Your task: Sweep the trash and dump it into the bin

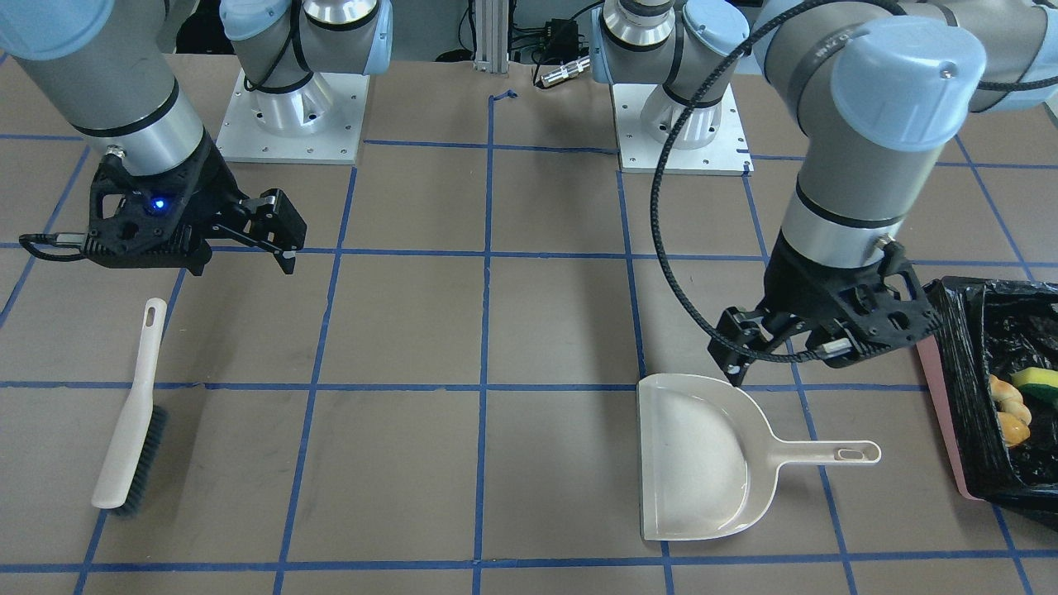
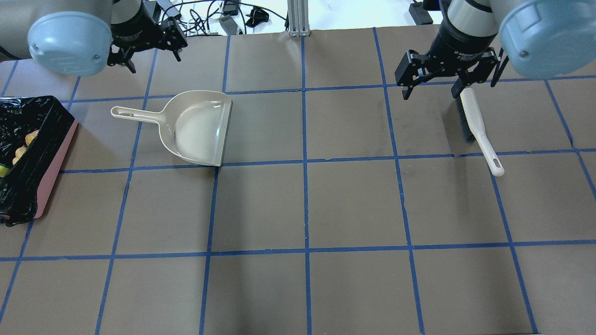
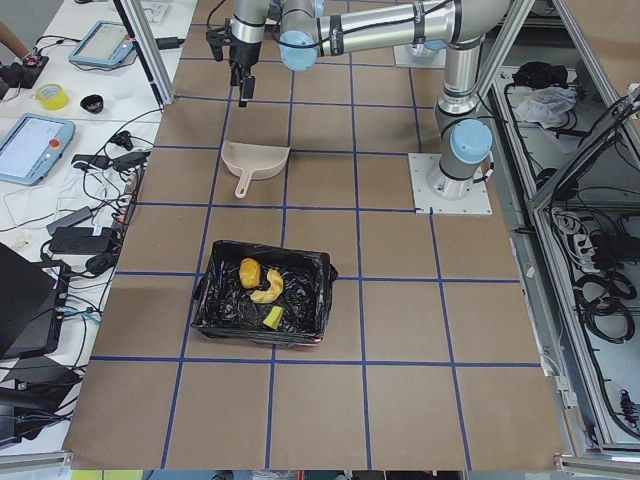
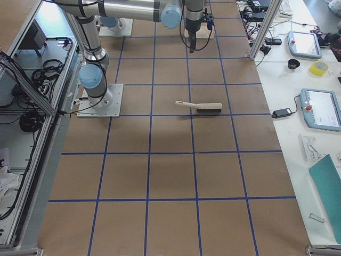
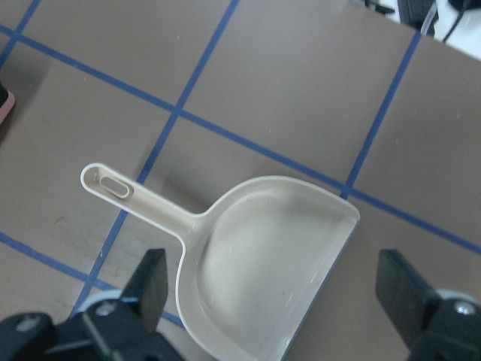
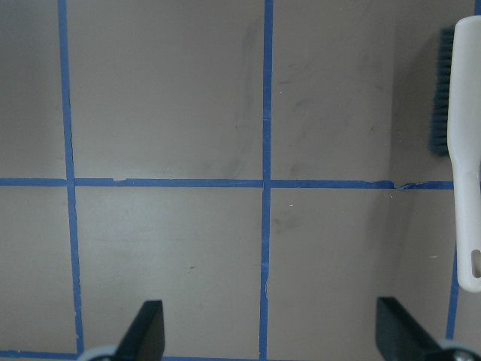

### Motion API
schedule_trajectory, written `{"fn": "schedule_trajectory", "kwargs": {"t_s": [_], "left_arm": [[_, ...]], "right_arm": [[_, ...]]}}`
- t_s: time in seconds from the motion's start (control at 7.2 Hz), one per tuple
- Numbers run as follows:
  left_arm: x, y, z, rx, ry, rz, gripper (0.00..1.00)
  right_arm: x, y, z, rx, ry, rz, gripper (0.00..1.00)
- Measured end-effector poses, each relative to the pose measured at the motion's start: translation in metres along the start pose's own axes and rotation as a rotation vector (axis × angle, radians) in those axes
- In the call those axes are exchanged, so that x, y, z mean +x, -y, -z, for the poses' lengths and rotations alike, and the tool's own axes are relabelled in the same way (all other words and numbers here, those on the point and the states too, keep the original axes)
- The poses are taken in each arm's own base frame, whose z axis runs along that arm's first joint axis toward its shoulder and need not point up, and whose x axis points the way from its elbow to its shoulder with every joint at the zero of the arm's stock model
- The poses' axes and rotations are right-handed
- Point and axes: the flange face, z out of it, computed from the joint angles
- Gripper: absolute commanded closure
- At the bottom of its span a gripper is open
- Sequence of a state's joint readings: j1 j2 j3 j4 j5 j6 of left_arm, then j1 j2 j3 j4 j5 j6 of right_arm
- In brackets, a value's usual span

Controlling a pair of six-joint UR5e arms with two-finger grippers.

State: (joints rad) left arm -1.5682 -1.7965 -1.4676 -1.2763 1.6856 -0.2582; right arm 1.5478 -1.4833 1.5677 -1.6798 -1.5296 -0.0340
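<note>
Pink bin [image 1: 942, 413], black-lined, at the right edge of the front-facing view, with all the trash inside.
Pale crescent [image 3: 268, 290], sponge wedge [image 3: 272, 317] and amber oval [image 3: 250, 271] lie close together in it. The left gripper [image 2: 155, 63] hangs above the beige dustpan [image 1: 702, 454], fingers spread. The right gripper [image 2: 430, 90] hangs clear of the brush [image 1: 132, 413], fingers spread wide.

overhead, front views opposed, both catch bin [image 2: 35, 158]; wrist cams close

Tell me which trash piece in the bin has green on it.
The sponge wedge: green with a yellow side. The crescent beside it is pale yellow and the lumpy oval is amber, with no green.
</note>
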Motion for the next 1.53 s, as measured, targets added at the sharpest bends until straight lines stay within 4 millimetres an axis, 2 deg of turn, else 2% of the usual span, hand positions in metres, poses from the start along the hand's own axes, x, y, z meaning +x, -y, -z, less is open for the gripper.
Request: {"fn": "schedule_trajectory", "kwargs": {"t_s": [0.28, 0.69, 0.97, 1.53], "left_arm": [[0.028, -0.040, 0.015, -0.098, 0.014, -0.129, 0.00], [0.043, -0.085, 0.044, -0.195, -0.023, -0.233, 0.00], [0.048, -0.099, 0.055, -0.226, -0.086, -0.257, 0.00], [0.048, -0.122, 0.043, -0.273, -0.133, -0.314, 0.00]], "right_arm": [[0.000, 0.000, 0.000, 0.000, -0.004, 0.004, 0.00], [-0.001, -0.001, 0.002, 0.003, -0.007, 0.000, 0.00], [-0.008, -0.002, 0.002, 0.003, -0.006, 0.004, 0.00], [-0.012, -0.003, 0.000, 0.000, -0.007, 0.010, 0.00]]}}
